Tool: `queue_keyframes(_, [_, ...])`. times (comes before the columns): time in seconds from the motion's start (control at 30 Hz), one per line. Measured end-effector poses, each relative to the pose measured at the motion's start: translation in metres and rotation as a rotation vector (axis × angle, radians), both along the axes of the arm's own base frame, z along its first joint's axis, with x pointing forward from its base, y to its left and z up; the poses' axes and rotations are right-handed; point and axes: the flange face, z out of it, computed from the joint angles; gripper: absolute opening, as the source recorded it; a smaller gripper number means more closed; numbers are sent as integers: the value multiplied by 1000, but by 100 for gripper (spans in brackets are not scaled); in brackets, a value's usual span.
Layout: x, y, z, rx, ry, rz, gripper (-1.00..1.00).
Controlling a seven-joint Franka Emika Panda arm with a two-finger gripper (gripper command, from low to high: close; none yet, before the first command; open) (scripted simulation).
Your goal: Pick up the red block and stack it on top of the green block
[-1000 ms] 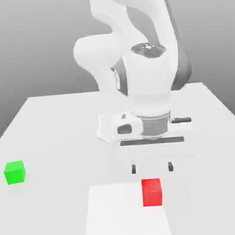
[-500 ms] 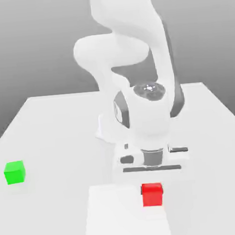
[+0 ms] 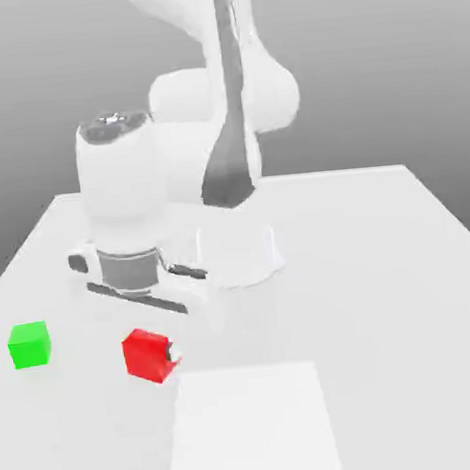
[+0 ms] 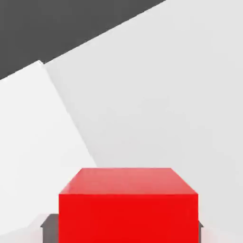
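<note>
The red block (image 3: 142,354) hangs slightly tilted just above the table, held between the fingers of my gripper (image 3: 152,355), which is shut on it. A pale fingertip (image 3: 173,356) shows at the block's side. In the hand view the red block (image 4: 128,209) sits close up with dark fingers (image 4: 48,223) on either side of it. The green block (image 3: 29,344) rests on the table at the exterior view's left, a short way to the left of the held red block and apart from it.
The white table (image 3: 382,266) carries a brighter square patch (image 3: 254,428) near its front edge. The arm's base (image 3: 239,254) stands behind the middle of the table, and the wrist leans over the left half.
The gripper came down and shut on the red block on the square patch. It then lifted it and carried it to the exterior view's left, toward the green block.
</note>
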Motion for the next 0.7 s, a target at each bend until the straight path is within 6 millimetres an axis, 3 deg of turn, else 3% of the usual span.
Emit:
queue_keyframes(0.2, [-71, -112, 10, 3, -1, -302, -100])
queue_keyframes(0.33, [-134, -169, 15, 9, -2, -492, -100])
queue_keyframes(0.57, [-137, -174, -37, 11, -5, -502, -100])
queue_keyframes(0.6, [-138, -174, -45, 11, -3, -503, 100])
queue_keyframes(0.7, [-138, -174, -45, 11, -3, -503, 100])
